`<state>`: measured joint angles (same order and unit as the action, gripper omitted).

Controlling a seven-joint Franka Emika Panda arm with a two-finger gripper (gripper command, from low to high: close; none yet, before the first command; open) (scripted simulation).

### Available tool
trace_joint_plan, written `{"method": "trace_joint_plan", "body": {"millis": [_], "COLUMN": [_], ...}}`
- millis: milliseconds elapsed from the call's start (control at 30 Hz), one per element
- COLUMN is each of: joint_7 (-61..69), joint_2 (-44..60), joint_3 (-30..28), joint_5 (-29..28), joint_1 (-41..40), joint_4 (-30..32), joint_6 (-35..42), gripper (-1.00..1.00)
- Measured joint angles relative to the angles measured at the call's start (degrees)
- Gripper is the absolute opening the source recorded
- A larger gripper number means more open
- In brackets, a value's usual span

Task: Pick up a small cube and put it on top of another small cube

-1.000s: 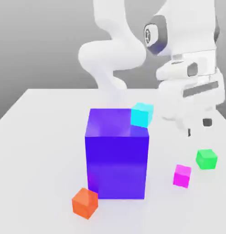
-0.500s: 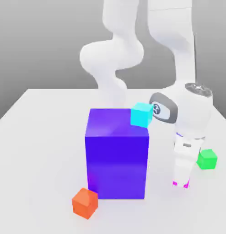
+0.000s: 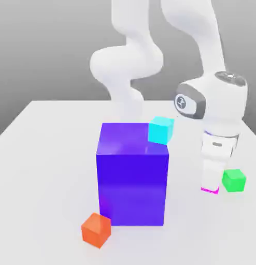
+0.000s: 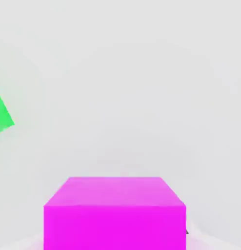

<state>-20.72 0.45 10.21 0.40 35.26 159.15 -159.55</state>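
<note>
Magenta cube (image 3: 209, 190): sits between the fingers at the tip of the hand (image 3: 210, 189), at the exterior view's right side of the worktop (image 3: 42, 155). Only a thin magenta strip shows beneath the white fingers in the exterior view. In the hand view the same cube (image 4: 114, 214) is seen close up, top face and one side face visible, squarely framed. Hand pinches this cube; whether the cube rests on the worktop or is raised just off it, I cannot tell.

Green cube (image 3: 233, 179): on the worktop just beside the hand, toward the exterior view's right, apart from the magenta cube. A corner of it (image 4: 3, 113) shows at the edge of the hand view.

Large blue block (image 3: 132, 173): stands upright near the middle of the worktop, to the exterior view's left of the hand, well taller than the small cubes.

Cyan cube (image 3: 160, 129): at the top far corner of the blue block on the exterior view's right; whether it rests on the block or lies behind it, I cannot tell.

Orange cube (image 3: 96, 229): on the worktop at the near lower corner of the blue block, toward the exterior view's left, close to it but not clearly touching.

Arm (image 3: 213, 98): white, wrist pointing straight down over the magenta cube.
</note>
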Motion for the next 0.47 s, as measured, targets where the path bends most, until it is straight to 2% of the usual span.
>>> {"method": "trace_joint_plan", "body": {"millis": [133, 233, 333, 367, 467], "joint_7": [-8.2, -11.7, -15.2, -15.9, -15.9], "joint_2": [-3.8, 0.2, 6.3, 7.5, 7.5], "joint_3": [3.4, 3.7, 1.6, 1.1, 1.1], "joint_5": [1.6, -0.9, -5.3, -6.2, -6.2], "joint_1": [7.2, 7.3, 8.2, 8.5, 8.5], "joint_4": [-1.6, -2.1, -2.5, -2.6, -2.6], "joint_6": [5.3, 1.9, -3.6, -4.7, -4.7], "gripper": [-1.0, -1.0, -1.0, 1.0, 1.0]}}
